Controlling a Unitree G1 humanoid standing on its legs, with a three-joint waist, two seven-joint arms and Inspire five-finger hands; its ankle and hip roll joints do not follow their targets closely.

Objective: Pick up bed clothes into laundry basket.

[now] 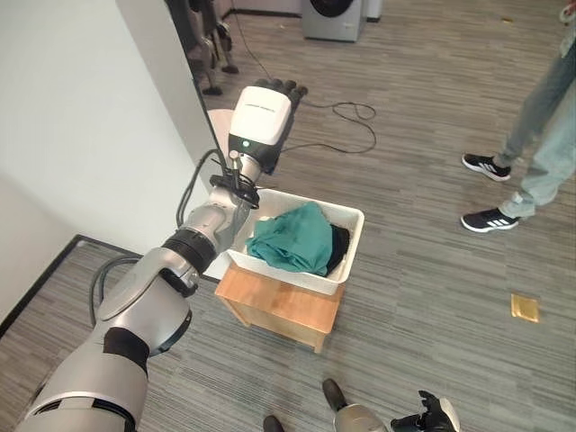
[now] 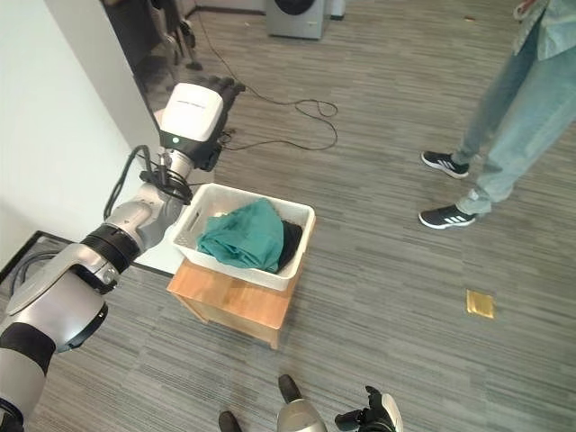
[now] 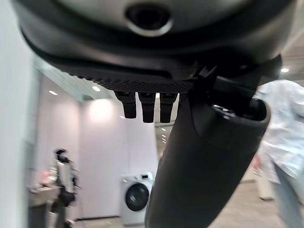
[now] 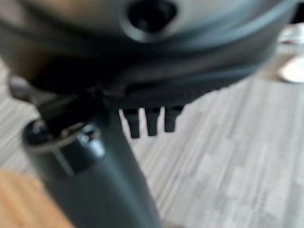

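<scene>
Green bed clothes (image 1: 290,238) are seen in the laundry basket (image 1: 349,256); the left robot hand (image 1: 264,121) is raised, fingers straight, empty.

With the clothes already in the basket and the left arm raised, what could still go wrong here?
1. The laundry basket overhangs the small wooden stool; a nudge from the arm beside its rim might tip it.
2. The green cloth is heaped up to the rim and could slide out.
3. A person stands nearby, so a wide sweep of the raised, open left hand might come close. The right hand hangs low.
</scene>
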